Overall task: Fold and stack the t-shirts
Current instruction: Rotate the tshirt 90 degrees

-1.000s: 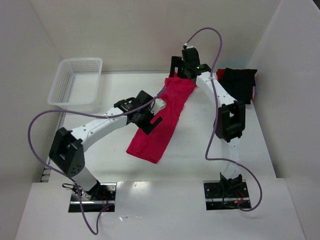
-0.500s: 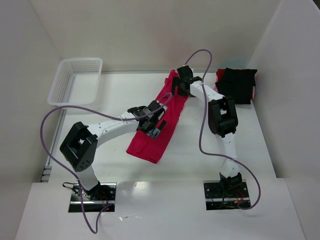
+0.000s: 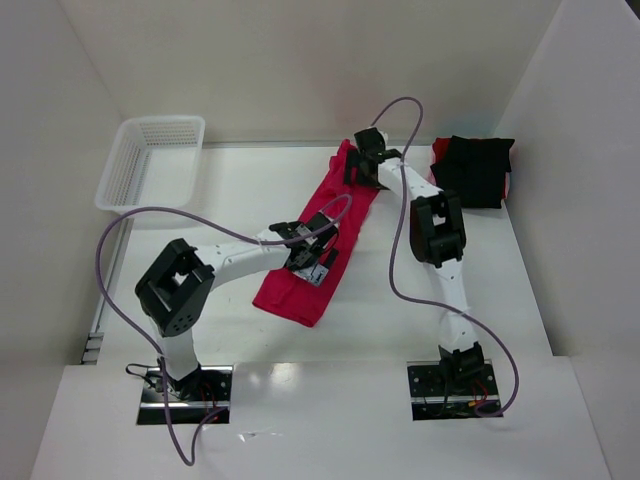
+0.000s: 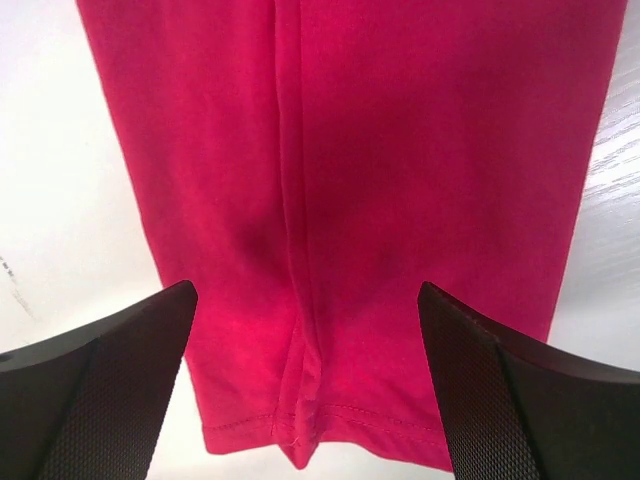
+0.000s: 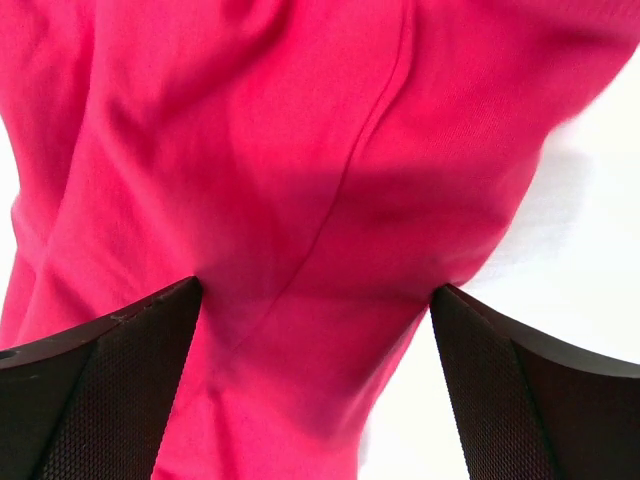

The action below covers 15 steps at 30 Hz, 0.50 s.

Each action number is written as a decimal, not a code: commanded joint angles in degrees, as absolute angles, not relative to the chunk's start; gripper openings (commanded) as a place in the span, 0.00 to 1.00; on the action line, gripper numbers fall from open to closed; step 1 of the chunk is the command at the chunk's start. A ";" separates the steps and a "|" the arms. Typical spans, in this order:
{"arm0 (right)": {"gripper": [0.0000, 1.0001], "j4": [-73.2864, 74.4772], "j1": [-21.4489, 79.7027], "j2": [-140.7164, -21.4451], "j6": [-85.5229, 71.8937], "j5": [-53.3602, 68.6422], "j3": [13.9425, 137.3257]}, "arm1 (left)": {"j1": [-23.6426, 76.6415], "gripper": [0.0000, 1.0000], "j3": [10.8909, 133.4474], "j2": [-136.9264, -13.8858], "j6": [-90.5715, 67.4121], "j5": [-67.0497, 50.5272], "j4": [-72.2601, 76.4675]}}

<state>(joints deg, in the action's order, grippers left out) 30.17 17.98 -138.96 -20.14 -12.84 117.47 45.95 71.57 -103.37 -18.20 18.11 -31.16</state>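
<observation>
White tabletop [image 3: 220, 190] in a white-walled cell, crimson t-shirt [image 3: 298, 290] folded into a long diagonal strip at centre, left gripper [image 3: 318, 265] spread wide over its near half, right gripper [image 3: 358, 166] spread wide at its far end, neither holding cloth, black t-shirt [image 3: 475, 175] bunched at far right, white mesh basket [image 3: 160, 122] far left.

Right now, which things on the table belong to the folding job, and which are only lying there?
Job:
- red shirt, stretched out mid-table
- black shirt, bunched at the far right

Lying about:
- basket, far left corner
</observation>
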 commanded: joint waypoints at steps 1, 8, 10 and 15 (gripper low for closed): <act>1.00 30.76 16.18 -141.23 -20.31 -14.68 123.65 | 45.97 0.99 72.25 -103.97 -19.42 16.70 -31.03; 1.00 33.85 15.64 -140.55 -19.25 -14.68 128.07 | 45.97 0.99 71.11 -103.89 -20.83 14.94 -31.03; 1.00 31.91 15.12 -138.61 -19.25 -13.89 126.65 | 45.97 0.99 71.10 -103.27 -20.83 15.47 -31.63; 1.00 33.05 15.12 -139.65 -19.25 -11.78 133.14 | 45.97 0.99 73.21 -101.34 -20.04 17.31 -33.48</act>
